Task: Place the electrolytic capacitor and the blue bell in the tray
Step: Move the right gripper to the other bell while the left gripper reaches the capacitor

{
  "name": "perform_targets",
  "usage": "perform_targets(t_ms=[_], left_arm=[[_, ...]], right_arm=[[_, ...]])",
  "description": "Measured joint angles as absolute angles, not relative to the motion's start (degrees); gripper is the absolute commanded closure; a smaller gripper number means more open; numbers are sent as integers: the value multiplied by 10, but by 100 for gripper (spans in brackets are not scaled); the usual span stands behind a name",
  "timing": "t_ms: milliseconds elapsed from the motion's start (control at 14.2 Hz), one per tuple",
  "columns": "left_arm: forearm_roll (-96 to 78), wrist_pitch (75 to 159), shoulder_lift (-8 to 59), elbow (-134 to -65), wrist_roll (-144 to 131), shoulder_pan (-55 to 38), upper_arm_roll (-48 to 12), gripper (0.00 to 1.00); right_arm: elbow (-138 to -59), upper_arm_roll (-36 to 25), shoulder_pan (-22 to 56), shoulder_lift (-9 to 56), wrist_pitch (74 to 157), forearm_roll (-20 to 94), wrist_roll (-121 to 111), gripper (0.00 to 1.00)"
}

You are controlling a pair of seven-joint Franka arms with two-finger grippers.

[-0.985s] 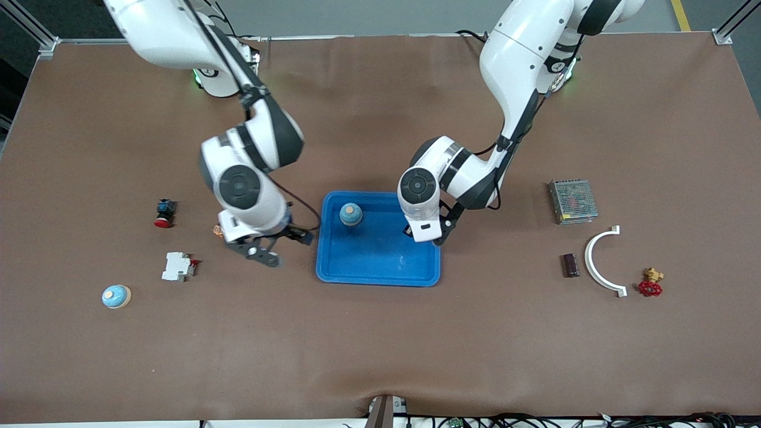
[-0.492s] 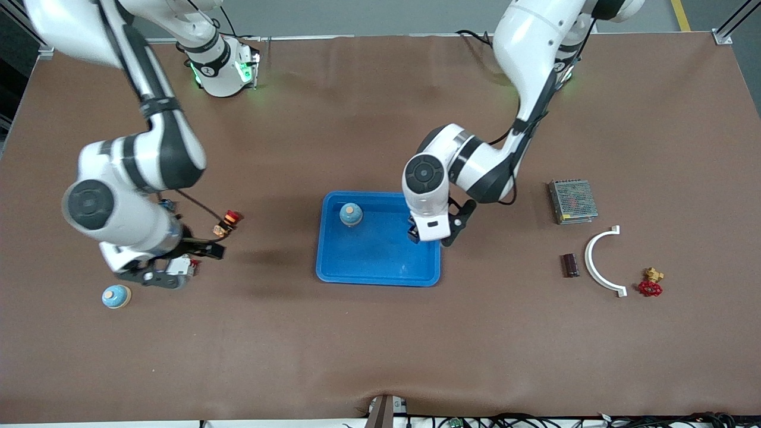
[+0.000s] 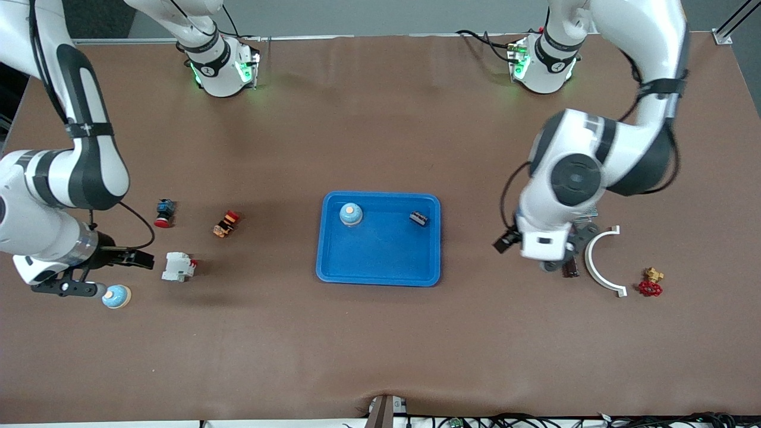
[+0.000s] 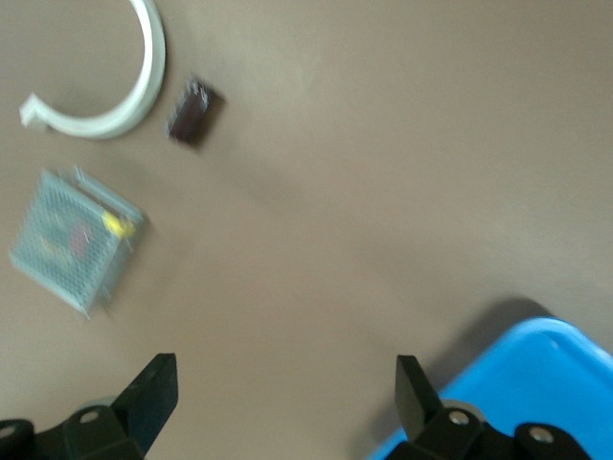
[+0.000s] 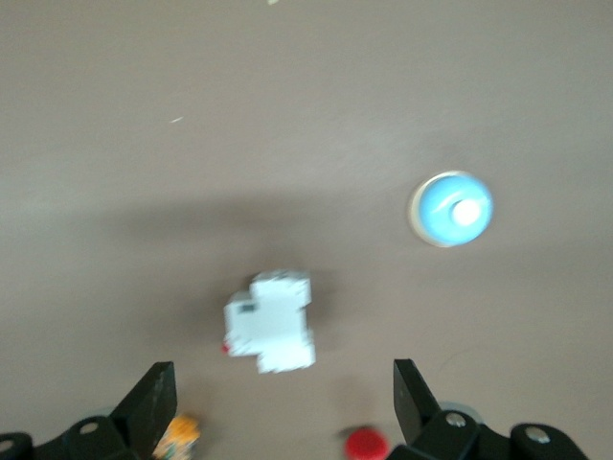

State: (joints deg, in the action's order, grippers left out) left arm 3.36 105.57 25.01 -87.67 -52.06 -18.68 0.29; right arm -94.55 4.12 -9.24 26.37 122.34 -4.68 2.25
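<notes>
One tray (image 3: 380, 270): shallow, bright blue, rectangular with rounded corners, at mid-table. It holds two items.

Blue bells, two. One bell in the tray (image 3: 351, 214) stands near the tray's corner toward the right arm's end and farther from the front camera. The second bell on the table (image 3: 116, 296) sits toward the right arm's end, well apart from the tray; it also shows in the right wrist view (image 5: 452, 209).

Electrolytic capacitors, two. One small dark capacitor in the tray (image 3: 418, 218) lies near the corner toward the left arm's end, apart from the bell. One dark capacitor on the table (image 3: 572, 270) lies toward the left arm's end, just beside the white arc, partly covered by the left gripper; seen also from the left wrist (image 4: 192, 111).

Other items, one each: white circuit breaker (image 3: 178, 266), orange-and-red push button (image 3: 226, 223), blue-and-red push button (image 3: 163, 213), white curved bracket (image 3: 597, 266), metal mesh power supply (image 4: 74, 239), red-handled brass valve (image 3: 650, 283).

Right gripper (image 3: 95, 274): over the table just beside the outer bell, fingers spread apart, nothing between them.

Left gripper (image 3: 538, 252): over the table by the outer capacitor, fingers spread apart, nothing held.
</notes>
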Motion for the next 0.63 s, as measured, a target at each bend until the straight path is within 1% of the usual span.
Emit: perform_targets(t_ms=[281, 422, 563, 633], left_arm=[[34, 1059, 255, -883, -356, -116, 2, 0], [34, 1075, 258, -888, -273, -84, 2, 0], [34, 1109, 265, -904, -207, -59, 2, 0], [34, 1141, 270, -920, -189, -52, 2, 0]], right_arm=[[-948, 41, -127, 308, 1299, -68, 14, 0], [-947, 41, -139, 330, 1327, -70, 0, 0], [-935, 41, -152, 356, 1343, -70, -18, 0], [-923, 41, -158, 370, 1344, -70, -26, 0]])
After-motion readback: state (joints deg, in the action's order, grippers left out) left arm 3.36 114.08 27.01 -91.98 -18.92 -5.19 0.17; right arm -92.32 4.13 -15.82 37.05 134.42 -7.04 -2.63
